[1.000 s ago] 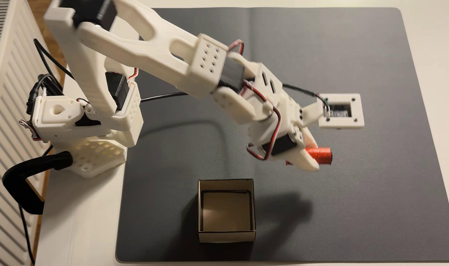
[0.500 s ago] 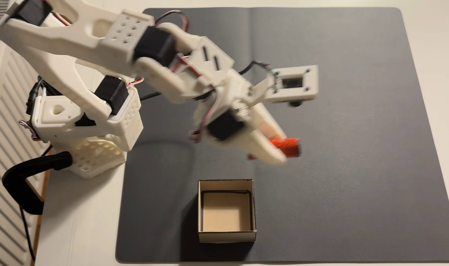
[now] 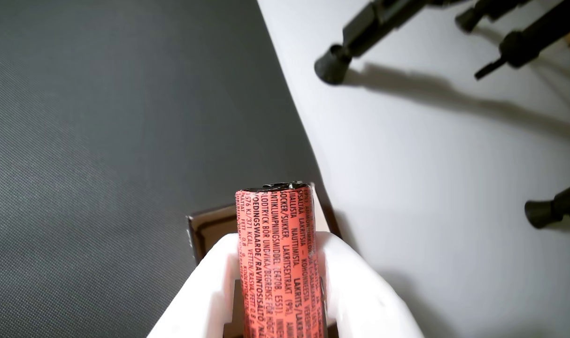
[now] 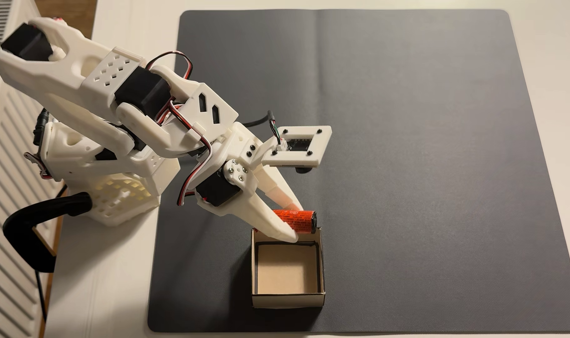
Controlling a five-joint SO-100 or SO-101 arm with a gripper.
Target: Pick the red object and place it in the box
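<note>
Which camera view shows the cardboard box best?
The fixed view: the whole open cardboard box stands on the dark mat, its beige floor visible. In the wrist view, just one dark-lined corner of the box peeks out behind the gripper and the red cylinder.

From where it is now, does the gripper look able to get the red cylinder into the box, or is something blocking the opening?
Probably yes. The gripper holds the red cylinder by the box's far rim, and the opening is bare. One catch: the cylinder lies crosswise, its end over the right-hand wall in the fixed view, so it may catch there.
</note>
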